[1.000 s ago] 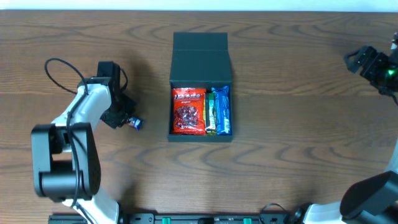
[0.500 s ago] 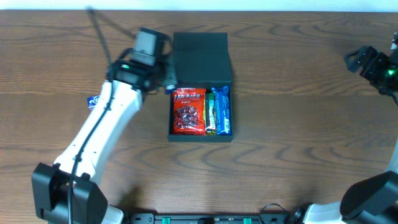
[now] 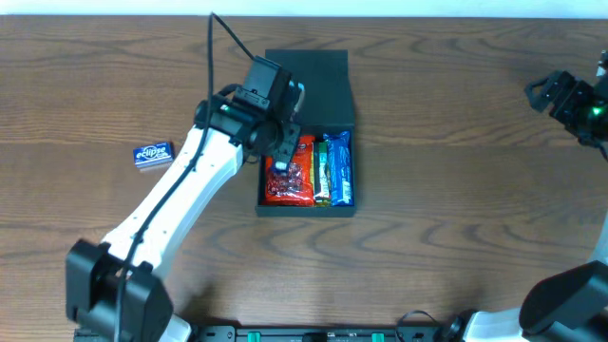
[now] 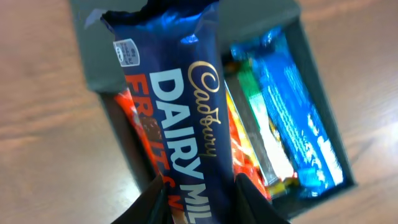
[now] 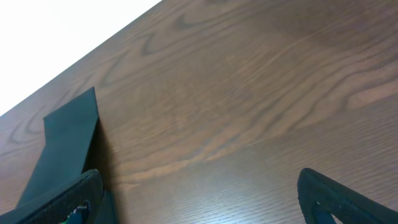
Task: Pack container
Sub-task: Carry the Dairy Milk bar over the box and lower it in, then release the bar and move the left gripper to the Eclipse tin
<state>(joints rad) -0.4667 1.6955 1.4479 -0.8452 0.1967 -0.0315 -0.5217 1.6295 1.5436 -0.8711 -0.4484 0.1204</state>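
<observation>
Risk ahead: left pincer pinching chocolate bar by one end, container directly beneath, red packet just below. May land tilted across packets or catch on rim, keeping lid from closing. Right pincer spread wide, far off.

The container is dark green-grey, the chocolate bar navy with white, seemingly orange lettering.

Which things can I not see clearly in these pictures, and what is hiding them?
Left wrist: the chocolate bar in the left gripper hides most of the red packet; its lower print is cut off by the edge.
Overhead: print inside the container is too small to read.
Right wrist: only most of the lid and a bit of the container show.
</observation>
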